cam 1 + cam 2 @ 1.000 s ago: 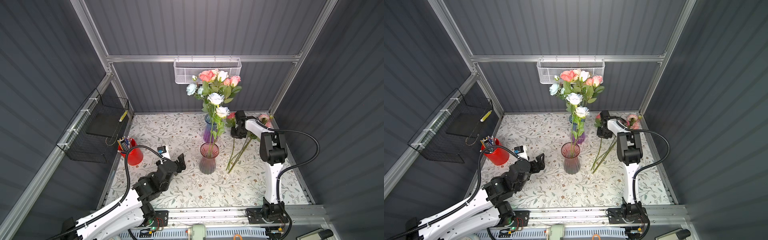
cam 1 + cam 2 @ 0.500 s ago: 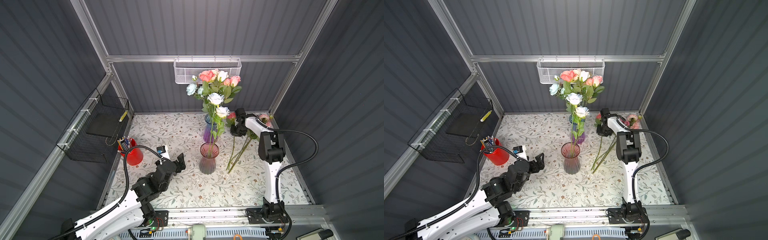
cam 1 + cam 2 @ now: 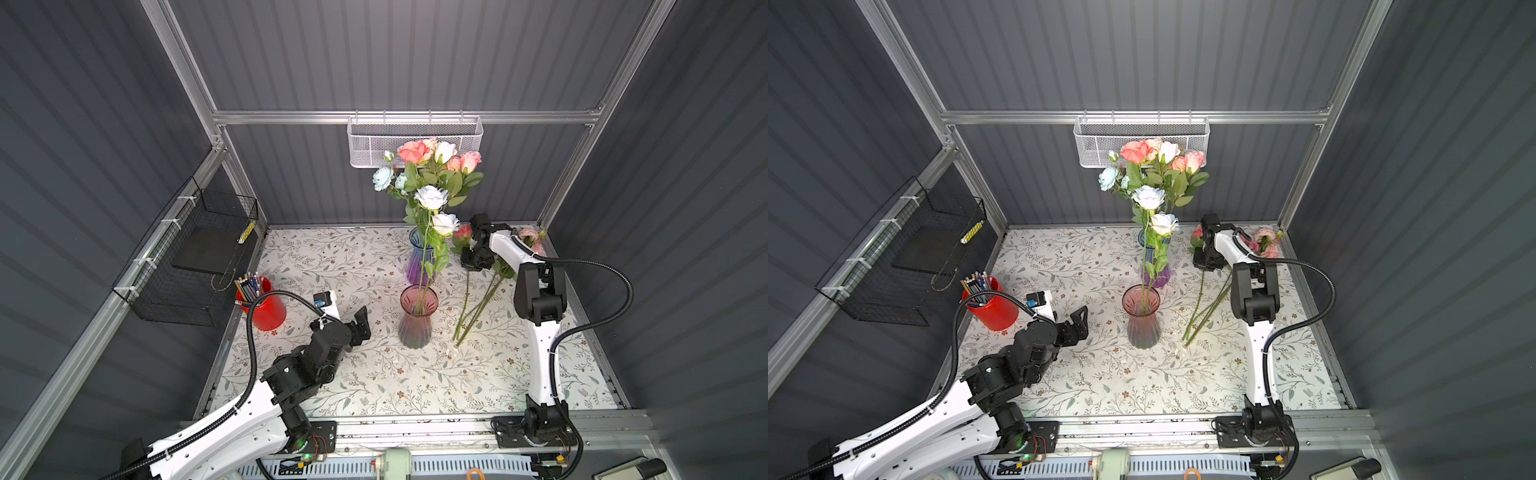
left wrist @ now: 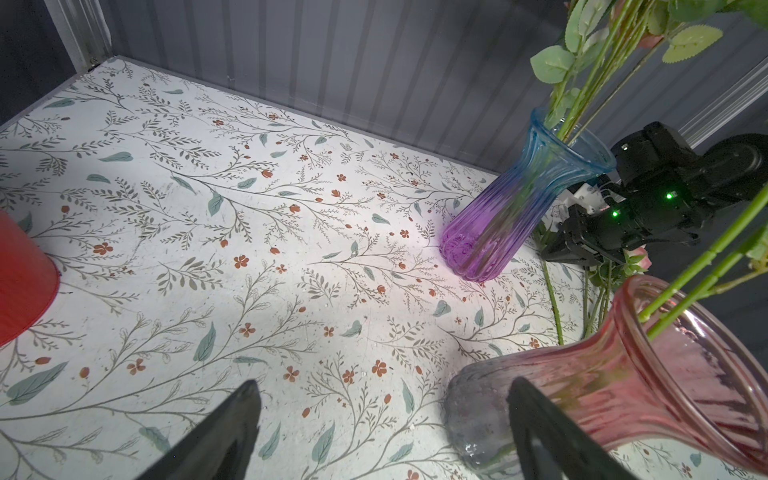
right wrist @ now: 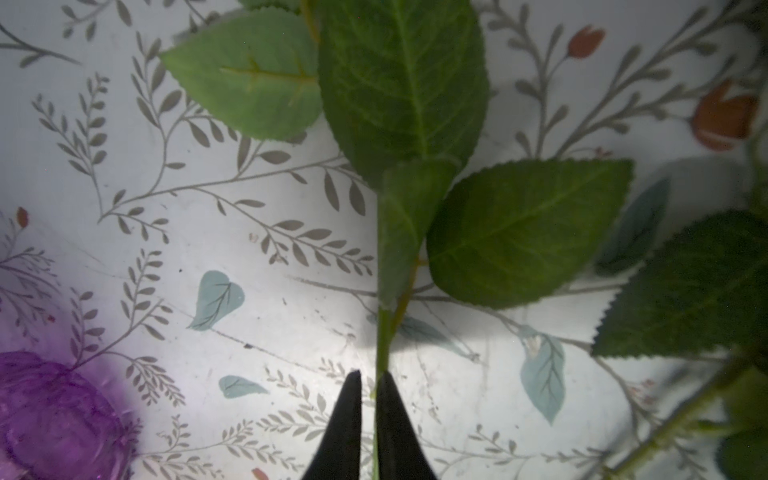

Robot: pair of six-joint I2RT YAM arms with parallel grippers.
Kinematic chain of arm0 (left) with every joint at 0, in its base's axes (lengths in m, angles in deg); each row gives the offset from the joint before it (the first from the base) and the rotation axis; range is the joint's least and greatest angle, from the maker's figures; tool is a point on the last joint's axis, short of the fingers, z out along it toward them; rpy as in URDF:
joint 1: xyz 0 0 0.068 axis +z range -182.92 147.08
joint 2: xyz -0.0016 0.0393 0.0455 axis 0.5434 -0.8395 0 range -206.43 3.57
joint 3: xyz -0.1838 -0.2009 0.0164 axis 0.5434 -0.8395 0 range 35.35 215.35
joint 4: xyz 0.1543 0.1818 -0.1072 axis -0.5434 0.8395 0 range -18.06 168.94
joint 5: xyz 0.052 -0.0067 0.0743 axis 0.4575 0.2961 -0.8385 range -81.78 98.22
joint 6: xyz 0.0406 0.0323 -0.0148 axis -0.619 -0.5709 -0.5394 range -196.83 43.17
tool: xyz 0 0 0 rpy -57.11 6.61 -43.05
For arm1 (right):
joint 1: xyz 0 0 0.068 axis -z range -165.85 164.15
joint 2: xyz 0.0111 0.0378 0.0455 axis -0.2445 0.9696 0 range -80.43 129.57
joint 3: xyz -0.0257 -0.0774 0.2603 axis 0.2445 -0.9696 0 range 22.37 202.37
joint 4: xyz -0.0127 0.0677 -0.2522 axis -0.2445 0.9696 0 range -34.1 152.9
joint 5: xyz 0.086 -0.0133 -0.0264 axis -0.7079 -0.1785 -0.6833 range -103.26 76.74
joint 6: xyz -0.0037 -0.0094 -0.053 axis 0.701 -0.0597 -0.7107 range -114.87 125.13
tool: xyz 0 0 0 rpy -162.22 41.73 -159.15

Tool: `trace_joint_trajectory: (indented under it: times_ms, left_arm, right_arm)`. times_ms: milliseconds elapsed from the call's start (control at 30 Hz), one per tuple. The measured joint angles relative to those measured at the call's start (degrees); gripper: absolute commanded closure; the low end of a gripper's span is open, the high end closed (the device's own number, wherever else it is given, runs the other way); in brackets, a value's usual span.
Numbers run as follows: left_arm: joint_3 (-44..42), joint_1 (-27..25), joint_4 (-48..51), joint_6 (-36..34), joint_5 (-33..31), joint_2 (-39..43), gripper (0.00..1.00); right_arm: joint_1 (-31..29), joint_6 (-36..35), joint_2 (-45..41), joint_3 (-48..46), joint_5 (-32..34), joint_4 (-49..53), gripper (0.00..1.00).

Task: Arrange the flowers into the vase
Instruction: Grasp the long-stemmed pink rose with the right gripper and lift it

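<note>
- Now the right gripper (image 5: 368, 382) pinches one rose stem (image 5: 383, 332) on its bare part, below the leaves (image 5: 528, 232).
- Loose roses (image 3: 478, 307) lie at the pink vase's (image 3: 417, 320) three o'clock.
- Left gripper (image 4: 382, 386) gapes wide and empty at its nine o'clock.
- Stem looks light and bendy: hold bare stalk, not leaves.

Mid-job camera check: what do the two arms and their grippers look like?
Both have white links, left arm and right arm, with black joints and a black ribbed hose looping beside each. The left gripper and right gripper are black, with tapered, pointed jaws.
</note>
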Motion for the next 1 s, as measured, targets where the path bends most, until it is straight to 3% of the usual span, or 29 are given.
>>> trace_joint_trajectory:
  times_ms: [200,667,833,1000]
  left_arm:
    - [0.5,0.0,0.0,-1.1,-0.2,0.0,0.06]
    - [1.4,0.0,0.0,-3.1,-1.0,1.5,0.05]
    - [2.3,0.0,0.3,-4.2,-1.5,1.8,0.05]
    - [3.6,0.0,1.0,-4.6,-1.4,1.8,0.05]
  right_arm:
    - [0.0,0.0,1.4,1.7,0.0,1.5,0.74]
    - [0.0,0.2,6.4,10.3,-0.6,8.5,0.97]
    - [0.0,0.4,4.2,6.3,-0.6,5.7,1.0]
    - [0.0,1.6,-3.8,-4.4,-0.5,-0.2,1.0]
